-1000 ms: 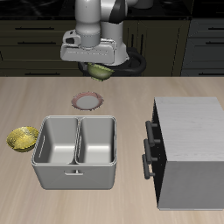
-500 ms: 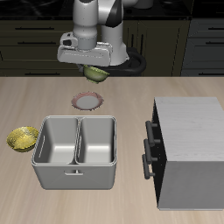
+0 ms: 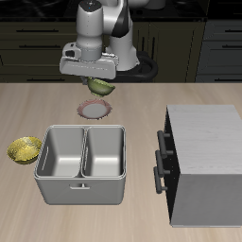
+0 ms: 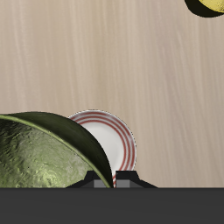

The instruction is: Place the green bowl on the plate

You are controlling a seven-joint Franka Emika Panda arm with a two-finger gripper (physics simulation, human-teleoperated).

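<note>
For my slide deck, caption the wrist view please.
Green bowl held in the hand, carried above the plate on the wooden table.

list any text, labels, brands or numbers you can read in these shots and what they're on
None: no readable text in either view.
The green bowl, plate, yellow bowl, metal caddy and grey cabinet carry no lettering; the plate rim has only a pattern.

A pale wooden table point(image 3: 38, 109) stands before dark cabinets point(image 3: 33, 43) with drawer handles
</note>
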